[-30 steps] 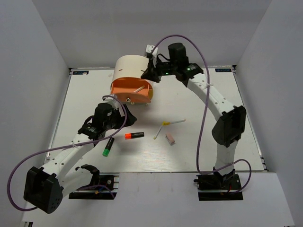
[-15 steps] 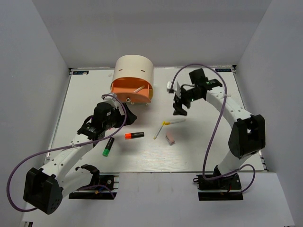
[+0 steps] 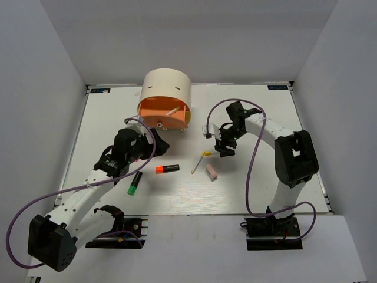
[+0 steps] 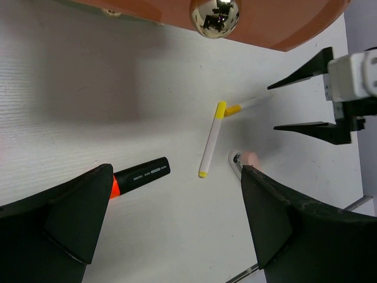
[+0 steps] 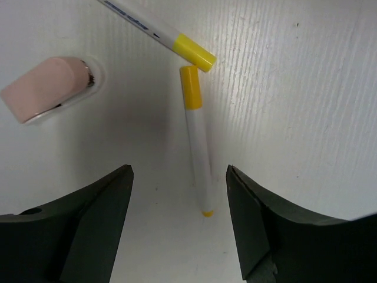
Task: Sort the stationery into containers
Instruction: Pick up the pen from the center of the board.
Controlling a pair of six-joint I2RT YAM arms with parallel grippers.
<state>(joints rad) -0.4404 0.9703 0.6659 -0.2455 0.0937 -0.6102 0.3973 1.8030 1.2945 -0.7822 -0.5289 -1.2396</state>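
Nearest the bases, the green highlighter [image 3: 134, 184] lies on the table [image 3: 106, 112], seen only in the top view. The orange-red highlighter [image 3: 166, 168] is just beyond it, and the pink stapler [image 3: 211, 171] is off to the right. The first stick [image 3: 196, 163], white with a yellow tip, lies left of the stapler. The second stick [image 5: 159, 32] is mostly hidden under the right arm from above. The right wrist view shows it clearly, the two yellow ends just about touching. The left wrist view gives the shiny knob [image 4: 215, 15] on the orange drawer [image 3: 164, 115] close up. Only the top view shows the third stick [image 3: 172, 111] lying in that drawer. A second ago the right gripper [image 5: 178, 171] was up beside the cream cabinet [image 3: 166, 87]. Now it is low over the two sticks, jaws well apart, holding nothing, with the first stick on the table between its fingers. The left gripper [image 3: 158, 142] is unchanged: spread wide, empty, hovering in front of the drawer.
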